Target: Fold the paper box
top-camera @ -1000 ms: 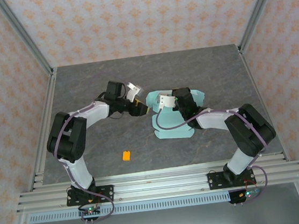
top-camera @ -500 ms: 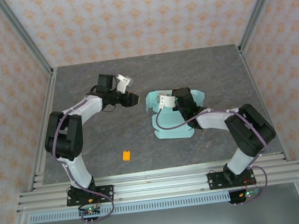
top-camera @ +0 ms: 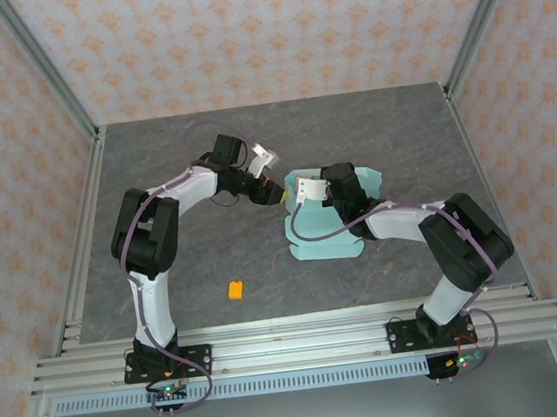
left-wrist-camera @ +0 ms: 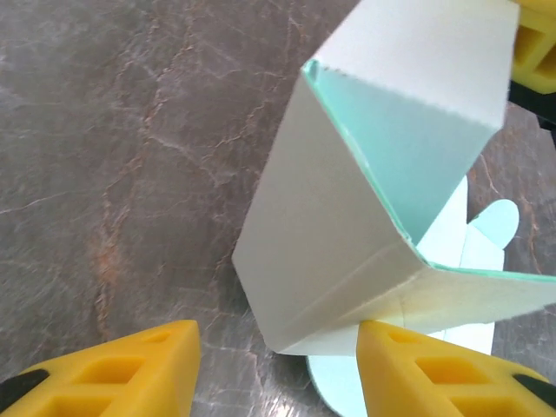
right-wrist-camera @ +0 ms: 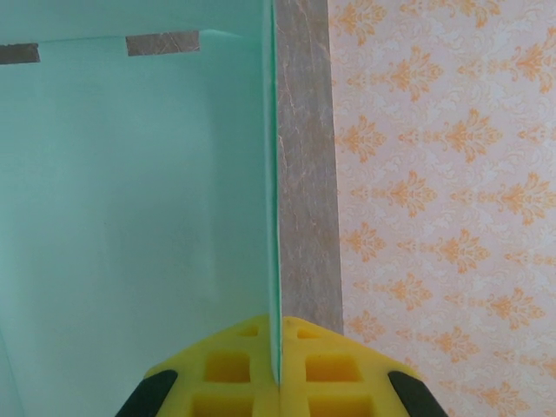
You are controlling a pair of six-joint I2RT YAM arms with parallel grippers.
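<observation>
The paper box (top-camera: pixel 327 237) is pale mint card lying right of the table's middle, partly folded, with a wall standing up at its left end. My right gripper (top-camera: pixel 307 191) is shut on the box's back wall. In the right wrist view the yellow fingers (right-wrist-camera: pixel 234 373) pinch the card's thin edge, and the mint panel (right-wrist-camera: pixel 130 217) spreads to the left. My left gripper (top-camera: pixel 277 193) sits at the box's left side. Its yellow jaws stand open (left-wrist-camera: pixel 278 373), with the folded white-backed corner (left-wrist-camera: pixel 347 226) just above the gap and resting against the right finger (left-wrist-camera: pixel 434 373).
A tiny orange block (top-camera: pixel 235 290) lies on the grey stone table (top-camera: pixel 195 268) near the front, apart from both arms. Metal frame rails (top-camera: pixel 89 240) border the table left and right, with patterned walls behind. A yellow finger of the right gripper (left-wrist-camera: pixel 537 52) shows beyond the raised card.
My left gripper drew back a little to the left, then swung right again and now sits against the box's raised left corner. The right arm has stayed put, while the card's left flap has been pushed in to the right.
</observation>
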